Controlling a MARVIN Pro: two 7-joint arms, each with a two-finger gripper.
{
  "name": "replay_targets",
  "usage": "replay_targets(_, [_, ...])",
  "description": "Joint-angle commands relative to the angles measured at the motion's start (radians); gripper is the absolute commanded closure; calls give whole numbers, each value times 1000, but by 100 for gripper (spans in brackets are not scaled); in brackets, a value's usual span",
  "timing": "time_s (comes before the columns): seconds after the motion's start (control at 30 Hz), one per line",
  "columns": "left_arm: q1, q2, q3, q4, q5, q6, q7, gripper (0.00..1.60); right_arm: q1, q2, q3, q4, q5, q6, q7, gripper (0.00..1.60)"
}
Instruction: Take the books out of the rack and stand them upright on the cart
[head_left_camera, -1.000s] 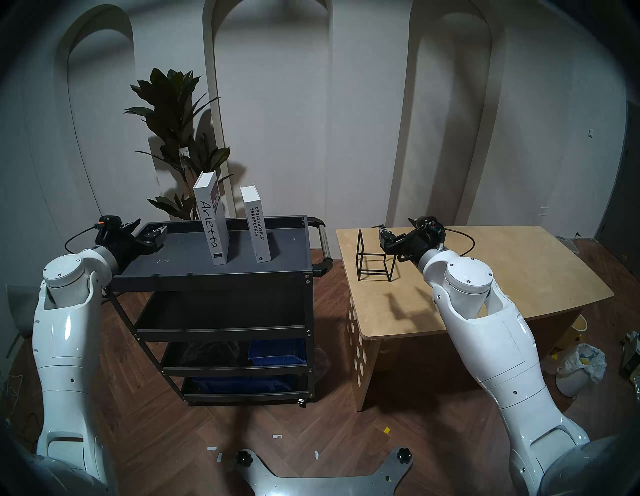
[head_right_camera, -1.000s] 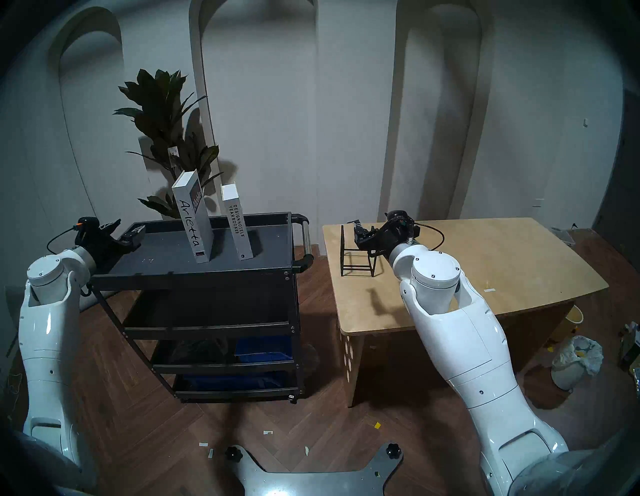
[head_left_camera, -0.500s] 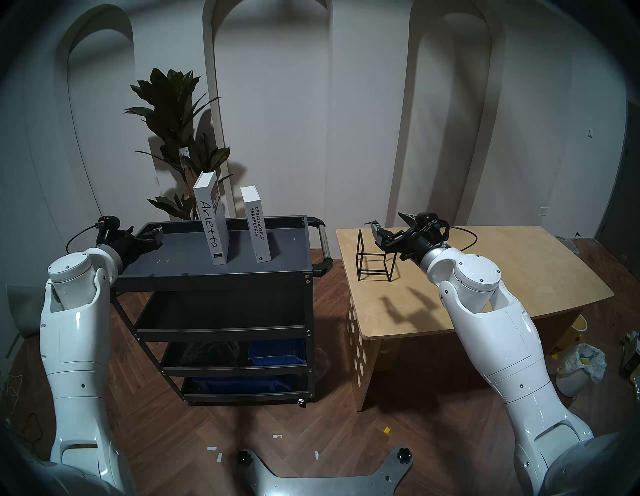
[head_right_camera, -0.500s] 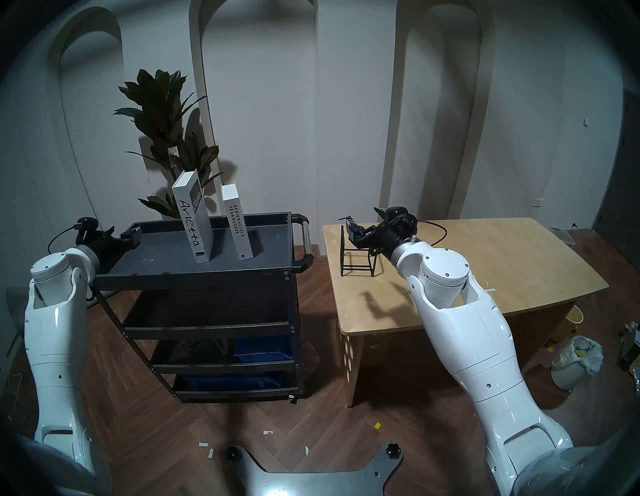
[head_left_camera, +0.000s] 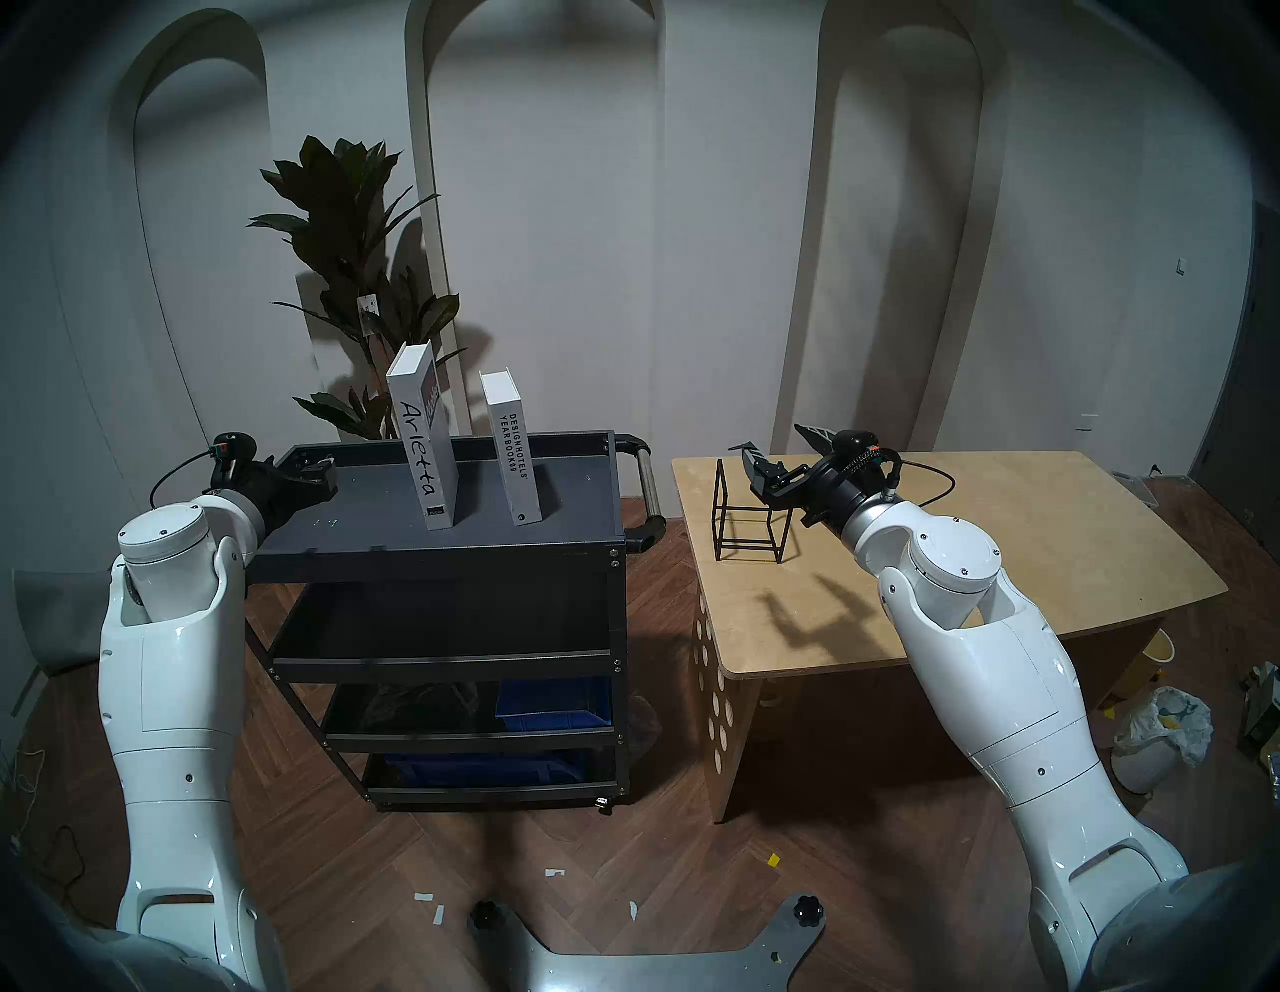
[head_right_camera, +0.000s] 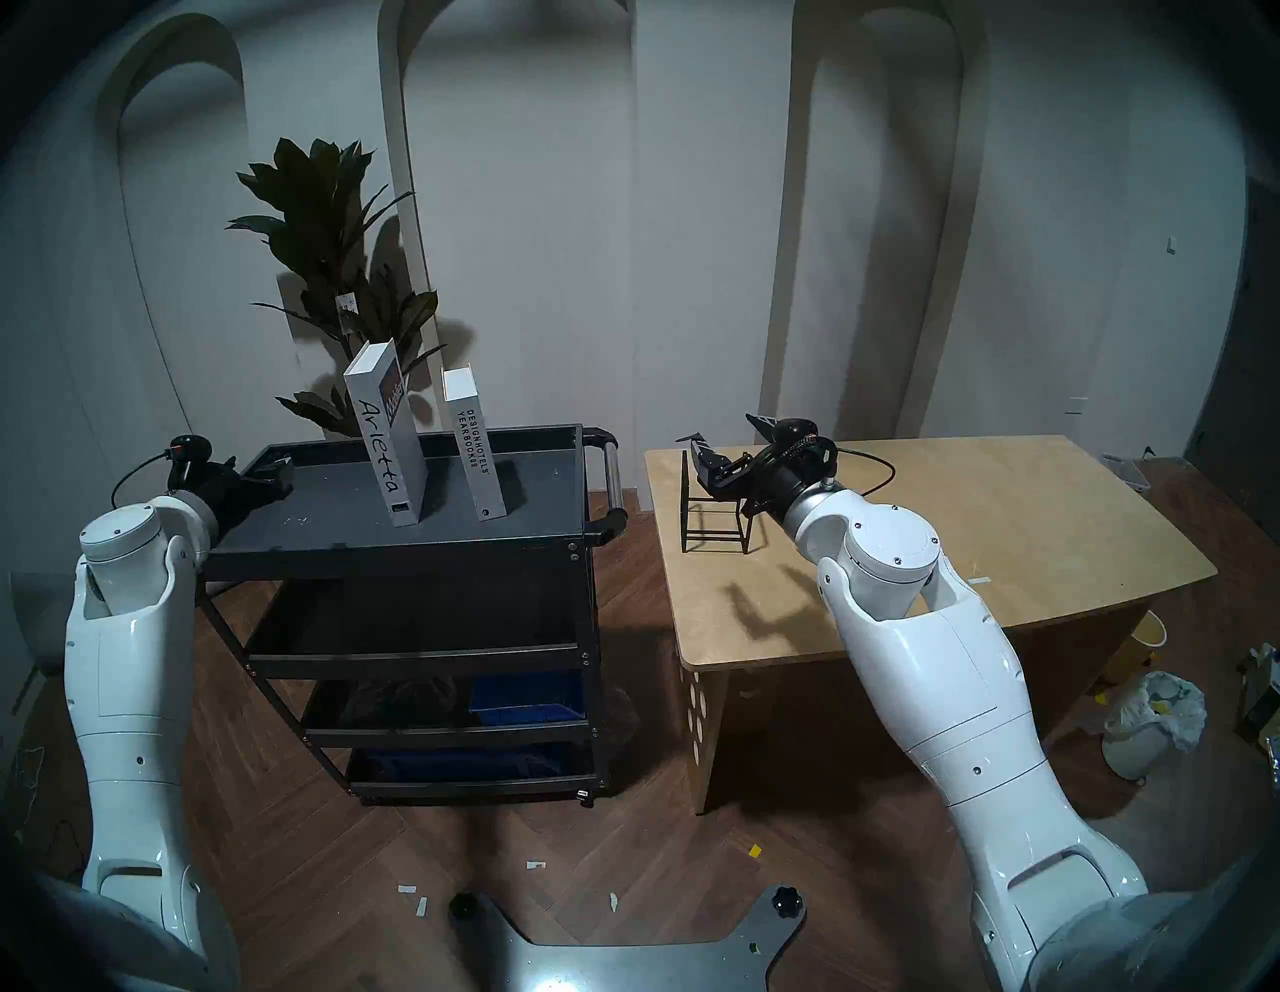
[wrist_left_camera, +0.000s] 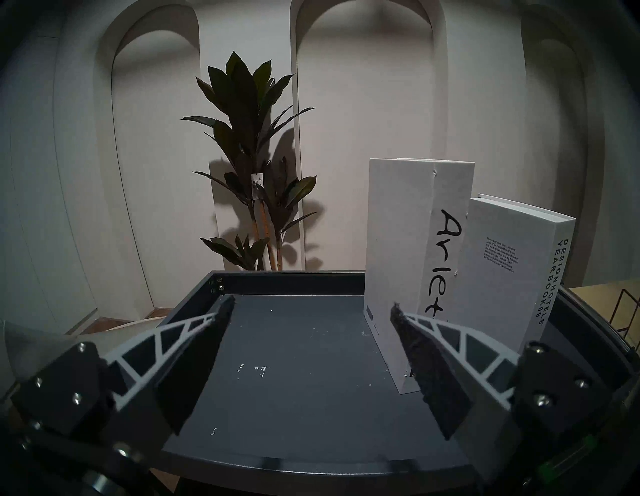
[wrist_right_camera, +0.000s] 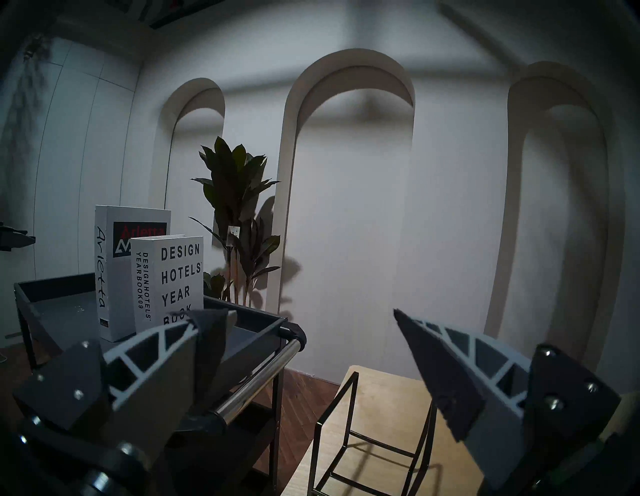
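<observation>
Both books stand upright on the top shelf of the cart (head_left_camera: 554, 526), spines toward the robot. The taller one, marked "Arletta" (head_left_camera: 424, 443), is on the left, and the shorter yearbook (head_left_camera: 512, 457) sits just beside it on the right with a narrow gap between them. Each rests on its bottom edge, so neither leans on the other or on the shelf rim; that spacing likely gave room for a hand to let go without knocking the neighbour.

The wire rack (head_left_camera: 751, 516) stands on the wooden desk (head_left_camera: 1039, 526) near its left end, with nothing inside it. Judging by this, the task looks finished.

The left hand (wrist_left_camera: 310, 311) is spread wide and holds nothing, hovering over the left part of the cart shelf, clear of the "Arletta" book. It points roughly level along the shelf. The right hand (wrist_right_camera: 308, 315) is likewise wide apart and empty, raised above the rack and aimed toward the cart's handle (wrist_right_camera: 256, 381). Neither hand touches a book, so both books stand on their own. Any further motion near the shelf risks tipping the tall, narrow-based book.
</observation>
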Motion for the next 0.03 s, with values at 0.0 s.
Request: replay_targets(0.0, [-16,8,-6,-26,-3,-9,-3,0,11,-6,2,-14,-4,-21,-2,0])
